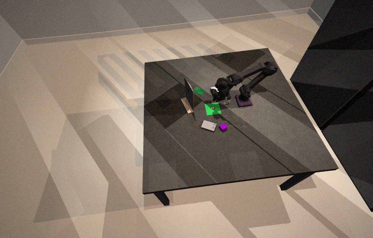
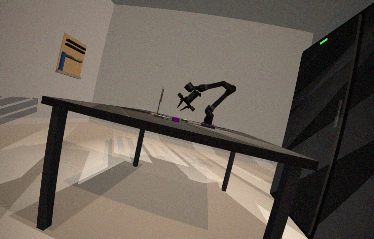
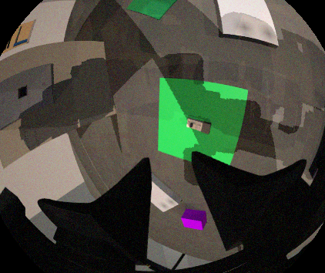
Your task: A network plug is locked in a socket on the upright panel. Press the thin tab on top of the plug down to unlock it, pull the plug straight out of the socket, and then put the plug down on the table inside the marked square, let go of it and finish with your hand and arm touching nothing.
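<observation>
Plug is lying flat on the counter, pretty much dead centre in the bright green square, away from the upright panel. My pincer is partly open with nothing in it, hanging above the counter, and the plug sits below and just ahead of the fingertips with a visible gap. Its long axis looks roughly crosswise in the wrist view. I'd say all that's left is lifting straight away without clipping it.
</observation>
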`<state>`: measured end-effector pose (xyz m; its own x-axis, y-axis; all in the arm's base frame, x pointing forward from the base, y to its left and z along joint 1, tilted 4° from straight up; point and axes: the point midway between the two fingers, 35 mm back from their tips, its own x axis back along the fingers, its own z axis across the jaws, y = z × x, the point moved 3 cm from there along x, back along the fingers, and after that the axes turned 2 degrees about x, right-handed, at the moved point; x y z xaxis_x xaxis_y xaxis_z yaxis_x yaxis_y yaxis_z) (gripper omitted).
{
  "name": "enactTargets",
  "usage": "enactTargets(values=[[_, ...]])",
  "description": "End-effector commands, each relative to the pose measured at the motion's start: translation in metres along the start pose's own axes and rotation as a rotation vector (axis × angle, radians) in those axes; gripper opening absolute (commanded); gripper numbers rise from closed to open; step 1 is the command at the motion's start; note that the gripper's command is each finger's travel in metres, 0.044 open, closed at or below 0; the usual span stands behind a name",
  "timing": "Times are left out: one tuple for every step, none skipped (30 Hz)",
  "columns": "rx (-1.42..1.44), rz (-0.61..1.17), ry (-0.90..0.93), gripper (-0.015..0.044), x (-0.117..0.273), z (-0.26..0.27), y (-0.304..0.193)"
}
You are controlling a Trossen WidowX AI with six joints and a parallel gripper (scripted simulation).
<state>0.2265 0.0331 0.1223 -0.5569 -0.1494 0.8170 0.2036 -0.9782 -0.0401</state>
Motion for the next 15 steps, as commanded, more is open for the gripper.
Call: enactTargets(values=[[0.005,0.003,0.009,0.0156,0.008,0.005,0.0],[0.005,0.003,0.009,0.0156,0.009,0.006,0.0],[0.005,0.003,0.009,0.0156,0.011,0.007,0.0],[0.005,0.003,0.009,0.0156,0.012,0.007,0.0],[0.005,0.003,0.009,0.0156,0.013,0.008,0.0],[0.005,0.003,0.009,0.0156,0.015,0.008,0.0],[0.005,0.003,0.009,0.0156,0.016,0.009,0.0],[0.005,0.003,0.009,0.0156,0.018,0.01,0.0],[0.005,0.003,0.009,0.0156,0.019,0.01,0.0],[0.005,0.003,0.009,0.0156,0.02,0.011,0.0],[0.005,0.003,0.009,0.0156,0.022,0.011,0.0],[0.005,0.003,0.009,0.0156,0.023,0.012,0.0],[0.005,0.003,0.009,0.0156,0.025,0.012,0.0],[0.005,0.003,0.009,0.0156,0.026,0.013,0.0],[0.005,0.003,0.009,0.0156,0.027,0.013,0.0]])
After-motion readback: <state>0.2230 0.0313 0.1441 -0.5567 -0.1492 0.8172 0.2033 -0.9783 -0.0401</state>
